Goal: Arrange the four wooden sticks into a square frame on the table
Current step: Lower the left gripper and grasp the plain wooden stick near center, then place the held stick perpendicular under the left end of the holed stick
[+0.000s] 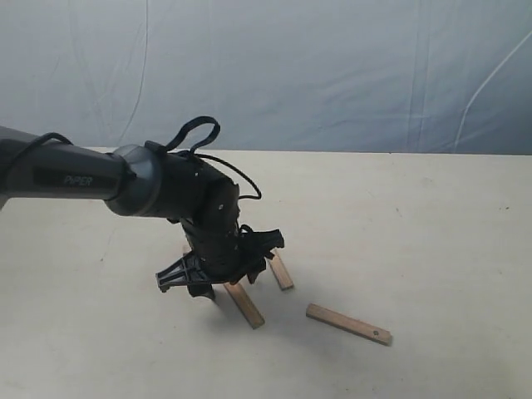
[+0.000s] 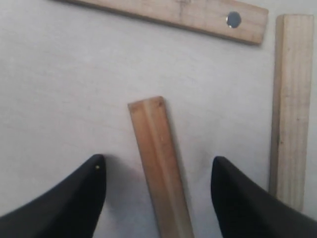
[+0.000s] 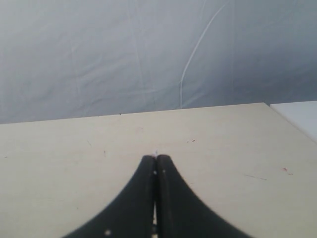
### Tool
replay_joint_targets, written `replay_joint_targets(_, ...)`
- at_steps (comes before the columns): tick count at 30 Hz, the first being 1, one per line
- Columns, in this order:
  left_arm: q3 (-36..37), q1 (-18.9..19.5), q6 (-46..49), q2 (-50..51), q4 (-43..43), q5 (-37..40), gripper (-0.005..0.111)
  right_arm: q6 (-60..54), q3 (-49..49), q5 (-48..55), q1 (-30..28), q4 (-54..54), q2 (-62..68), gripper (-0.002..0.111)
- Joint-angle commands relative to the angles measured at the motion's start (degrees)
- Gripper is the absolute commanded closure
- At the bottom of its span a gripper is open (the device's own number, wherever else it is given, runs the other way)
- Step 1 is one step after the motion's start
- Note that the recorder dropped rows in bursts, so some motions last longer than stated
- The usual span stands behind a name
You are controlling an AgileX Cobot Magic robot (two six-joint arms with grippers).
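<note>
My left gripper (image 1: 224,283) hangs low over the table (image 1: 416,216), open. In the left wrist view it (image 2: 158,159) straddles one wooden stick (image 2: 158,163) that lies flat between the spread fingers, untouched. A stick with a dark hole (image 2: 183,12) lies crosswise beyond it, and a plain stick (image 2: 290,109) lies alongside. In the exterior view three sticks show: one (image 1: 245,305) running out from under the gripper, one (image 1: 281,272) beside it, and a holed one (image 1: 348,324) apart to the right. No square frame shows. My right gripper (image 3: 156,157) is shut on nothing above bare table.
The left arm (image 1: 100,179) reaches in from the left and hides the table under it. A blue-grey backdrop (image 1: 332,66) stands behind the far table edge. In the right wrist view the table's corner (image 3: 265,105) shows.
</note>
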Motion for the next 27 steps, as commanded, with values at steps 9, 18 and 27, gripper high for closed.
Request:
replay_joint_targets(9,-0.33,-0.23,2.45,2.29,2.57,1.86,0.101,0.04,-0.15,-0.46,0.18,0.14,-0.2,0.109)
replay_joint_targets(18,-0.33,2.42,7.15,-6.24,7.0,7.33,0.106,0.04,-0.15,-0.31,0.18,0.14,-0.2,0.109)
replay_joint_targets(27,-0.33,7.89,17.71,-7.03,3.05,4.36,0.106,0.04,-0.15,-0.31,0.18,0.14,-0.2,0.109)
